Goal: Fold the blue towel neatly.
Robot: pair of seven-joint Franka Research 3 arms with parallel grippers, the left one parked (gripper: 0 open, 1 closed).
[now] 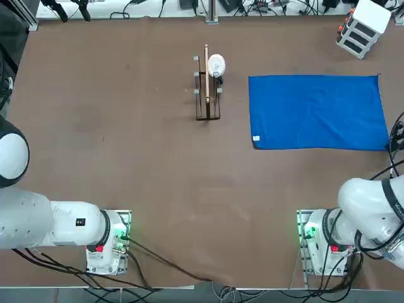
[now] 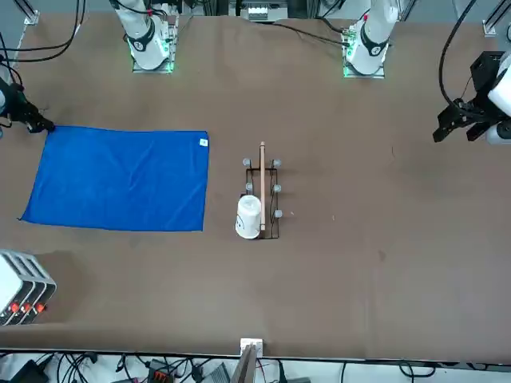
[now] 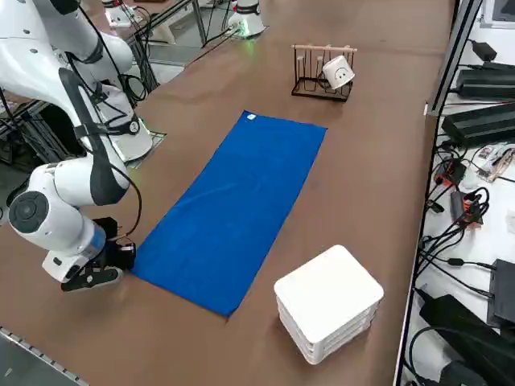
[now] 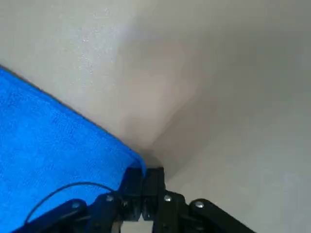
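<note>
1. Black two-finger right gripper (image 4: 144, 187): fingers pressed together, pinching a corner of the bright royal-blue rectangular towel (image 4: 43, 155), bottom centre of the wrist view.
2. Towel body: flat on the brown table (image 1: 126, 158), right of centre in the top view.
3. Dark wire rack (image 1: 207, 95): centre top, apart.

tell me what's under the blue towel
The blue towel lies flat on the brown table; no bumps suggest anything beneath, though the surface it covers is hidden. The right hand is shut on its corner at table level.
</note>
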